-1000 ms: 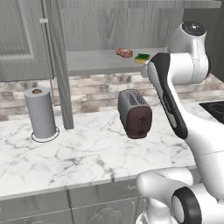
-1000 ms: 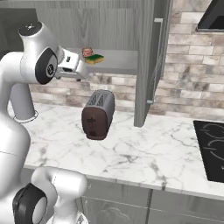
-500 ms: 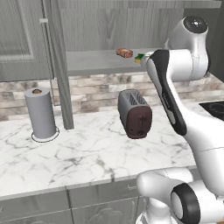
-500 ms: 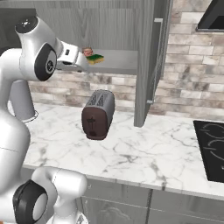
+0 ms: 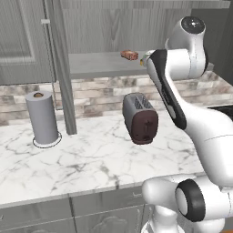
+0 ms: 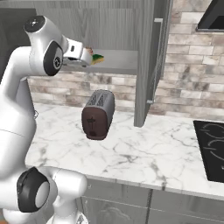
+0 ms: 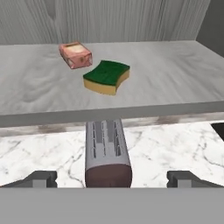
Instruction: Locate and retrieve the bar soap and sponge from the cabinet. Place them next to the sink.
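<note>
On the flat grey shelf (image 7: pixel 175 74) of the open wall cabinet (image 5: pixel 18 41) lie the reddish bar soap (image 7: pixel 75 54) and, just in front of it to the right, the yellow sponge (image 7: pixel 107 76) with its green top. The bar soap (image 5: pixel 129 55) also shows in the left base view; in the right base view the sponge (image 6: pixel 98 58) sits right past my hand. My gripper (image 7: pixel 112 179) hovers in front of the shelf edge, slightly above shelf height. It is open, its fingertips (image 7: pixel 41 178) wide apart with nothing between them. The sink is out of view.
A dark red toaster (image 5: pixel 140 118) stands on the marble counter (image 5: pixel 82 159) directly below my hand. A paper towel roll (image 5: pixel 42 118) stands at the left. The opened cabinet door (image 6: pixel 146 65) hangs edge-on. A black cooktop (image 6: pixel 212 148) lies at the right.
My hand has risen a little and moved closer to the shelf and the sponge. The jaws have stayed open. Soap and sponge have not moved.
</note>
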